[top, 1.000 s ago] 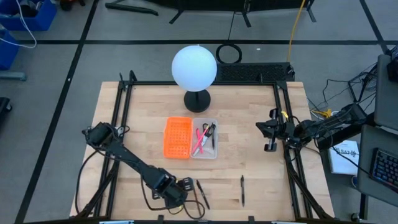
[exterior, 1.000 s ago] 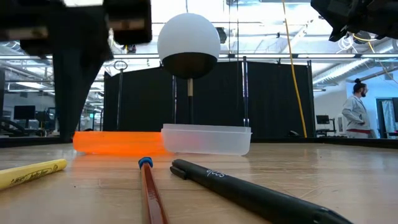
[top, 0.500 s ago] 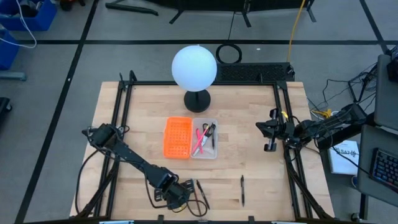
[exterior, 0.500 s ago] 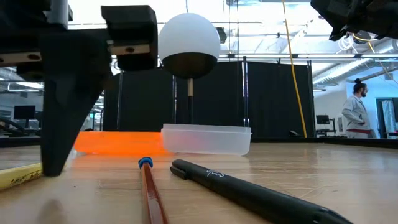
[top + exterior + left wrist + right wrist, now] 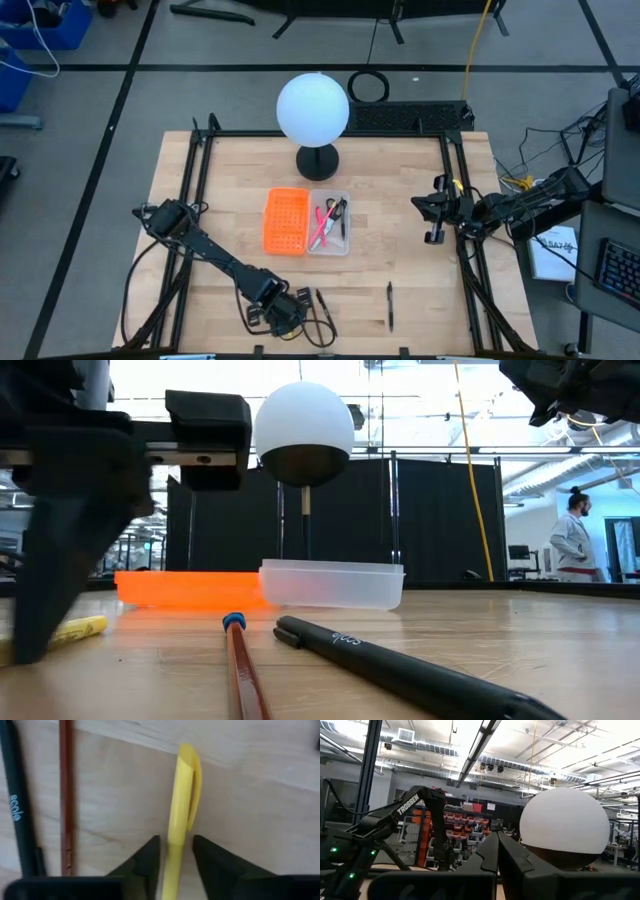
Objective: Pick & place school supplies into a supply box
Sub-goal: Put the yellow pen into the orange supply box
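Left gripper [image 5: 174, 855] is down at the near edge of the bench [image 5: 400, 280], its two fingers [image 5: 145, 862] straddling the yellow pen [image 5: 182, 805] with a sliver of gap on each side, so it is spread and not yet clamped. The pen's long axis runs straight out ahead between the fingers, which suits a squeeze across its width. Just beside it lie a reddish pencil [image 5: 65, 795] and a black pen [image 5: 17, 810], roughly parallel to it and close enough that a wide grip could catch them. Another dark pen [image 5: 389, 305] lies apart, toward the right. The clear box [image 5: 330, 224] sits mid-bench, farther in from the left gripper, touching an orange tray [image 5: 285, 221], and already holds pink pens and scissors [image 5: 337, 210]. Right gripper [image 5: 433, 216] hangs above the right side of the bench with its fingers pressed together, empty. Beyond the box stands a white globe lamp [image 5: 313, 108]; a person [image 5: 573, 540] stands far back in the room.
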Controlling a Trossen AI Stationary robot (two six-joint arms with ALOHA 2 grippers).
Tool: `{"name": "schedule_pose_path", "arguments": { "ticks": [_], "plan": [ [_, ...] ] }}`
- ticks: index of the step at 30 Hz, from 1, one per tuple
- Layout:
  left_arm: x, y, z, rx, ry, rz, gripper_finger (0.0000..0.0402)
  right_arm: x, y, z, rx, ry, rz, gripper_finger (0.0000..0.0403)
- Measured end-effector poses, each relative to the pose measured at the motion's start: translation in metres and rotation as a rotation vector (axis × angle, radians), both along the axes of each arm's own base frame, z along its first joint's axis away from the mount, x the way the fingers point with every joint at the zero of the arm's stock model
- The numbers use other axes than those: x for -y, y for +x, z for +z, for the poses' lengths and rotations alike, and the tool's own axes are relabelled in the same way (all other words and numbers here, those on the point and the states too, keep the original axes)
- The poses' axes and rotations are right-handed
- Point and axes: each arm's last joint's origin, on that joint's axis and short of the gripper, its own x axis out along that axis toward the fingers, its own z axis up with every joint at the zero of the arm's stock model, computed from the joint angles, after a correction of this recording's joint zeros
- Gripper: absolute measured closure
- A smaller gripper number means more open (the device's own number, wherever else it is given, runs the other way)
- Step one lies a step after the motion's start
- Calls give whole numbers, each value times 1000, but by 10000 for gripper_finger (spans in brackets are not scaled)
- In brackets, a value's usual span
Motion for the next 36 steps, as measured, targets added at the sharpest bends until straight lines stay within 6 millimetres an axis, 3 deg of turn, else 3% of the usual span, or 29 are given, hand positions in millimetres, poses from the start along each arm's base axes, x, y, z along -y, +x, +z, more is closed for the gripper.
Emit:
{"name": "schedule_pose_path", "arguments": {
  "ticks": [6,12,15,23,28,36],
  "plan": [
    [1,0,0,-41,-44,69,374,0,0,0,0,16,9,403],
    [5,0,1,-41,-76,148,364,0,0,0,0,19,10,403],
    [9,-3,13,8,-75,151,361,0,0,0,1,18,10,403],
    [4,-20,68,147,-27,305,372,0,1,-1,-4,15,9,403],
    [-4,-27,102,309,-17,530,365,0,1,-1,-3,19,12,403],
    [-27,-30,137,438,-205,1133,373,0,1,-1,-2,21,13,403]
  ]
}}
